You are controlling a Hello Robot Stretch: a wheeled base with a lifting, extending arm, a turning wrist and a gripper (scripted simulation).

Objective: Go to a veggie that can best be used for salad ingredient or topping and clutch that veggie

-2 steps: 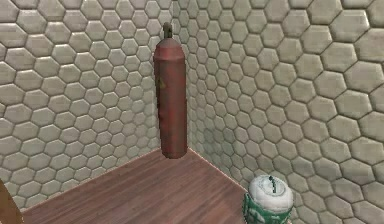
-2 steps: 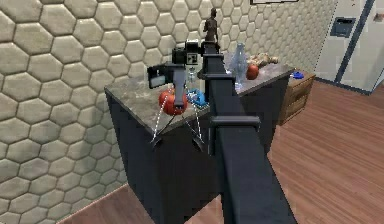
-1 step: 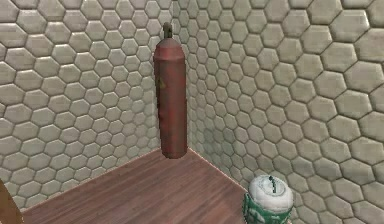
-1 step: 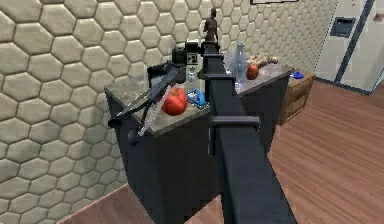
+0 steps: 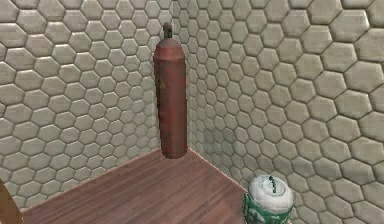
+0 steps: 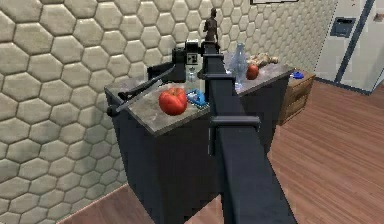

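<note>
"Arm side view, left of centre: a round red tomato sits on the counter, near its front edge. That's my pick for salad."
"And the gripper?"
"Just up-left of the tomato, over the countertop. How the jaws stand I cannot tell, nor whether it holds anything."
"Risks?"
"A sideways nudge could roll the tomato off the edge, I'd say. The small blue thing just beside it on the right might get bumped or grabbed instead."
</note>
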